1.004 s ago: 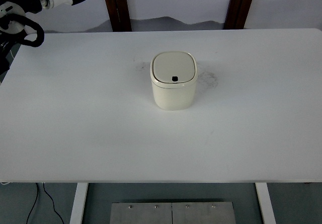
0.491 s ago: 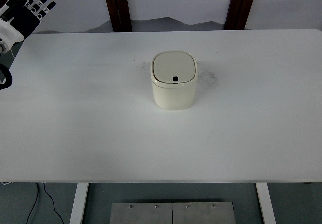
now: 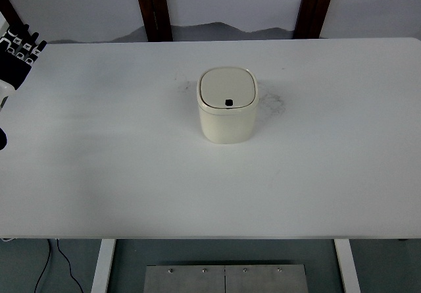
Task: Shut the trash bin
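Head view: cream trash bin [image 3: 227, 105] sits near the middle of the white table [image 3: 131, 174], a bit closer to the far edge than the near one. Rounded-square body, lid [image 3: 227, 87] down flat and flush with the rim, small dark latch button [image 3: 228, 103] at the lid's near edge. Left hand [image 3: 18, 51] is at the table's far-left corner, well apart from the bin, nothing between them. Black fingers [image 3: 26, 39] with white segments are extended side by side, pointing up and away, holding nothing. Right arm isn't visible. No brand, label or readable text on the bin or lid. Faint grey scuff marks [image 3: 273, 102] on the tabletop just right of the bin.
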Controlling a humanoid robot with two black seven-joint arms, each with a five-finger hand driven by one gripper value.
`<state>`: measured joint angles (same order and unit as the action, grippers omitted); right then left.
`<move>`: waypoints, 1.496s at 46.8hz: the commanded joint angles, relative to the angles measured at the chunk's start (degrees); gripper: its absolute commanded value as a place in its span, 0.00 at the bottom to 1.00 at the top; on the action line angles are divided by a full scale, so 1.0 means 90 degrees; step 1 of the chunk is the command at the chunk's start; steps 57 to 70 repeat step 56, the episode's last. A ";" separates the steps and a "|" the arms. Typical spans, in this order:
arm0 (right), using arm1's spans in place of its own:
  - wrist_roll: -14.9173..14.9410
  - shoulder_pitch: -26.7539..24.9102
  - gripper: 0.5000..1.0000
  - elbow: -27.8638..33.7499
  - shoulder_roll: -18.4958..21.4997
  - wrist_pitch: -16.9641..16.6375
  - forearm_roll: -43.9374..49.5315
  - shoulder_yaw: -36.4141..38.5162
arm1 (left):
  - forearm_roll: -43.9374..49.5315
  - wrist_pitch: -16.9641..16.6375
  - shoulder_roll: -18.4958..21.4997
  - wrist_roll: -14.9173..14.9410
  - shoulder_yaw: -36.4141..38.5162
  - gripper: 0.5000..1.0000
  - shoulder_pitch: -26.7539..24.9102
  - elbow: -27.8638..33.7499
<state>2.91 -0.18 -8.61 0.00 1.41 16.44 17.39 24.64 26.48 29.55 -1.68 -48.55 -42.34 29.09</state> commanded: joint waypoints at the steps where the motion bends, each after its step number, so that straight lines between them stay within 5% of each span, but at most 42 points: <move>1: -0.0002 0.0000 0.98 0.0000 0.0000 0.0000 0.0000 0.0002 | 0.0104 0.0007 -0.0031 -0.0223 -0.0016 1.00 0.0222 0.0000; 70: -0.0002 0.0000 0.98 -0.0020 0.0000 0.0000 0.0039 -0.0008 | -0.0384 -0.0071 -0.0149 -0.0360 0.0004 1.00 0.0291 -0.0010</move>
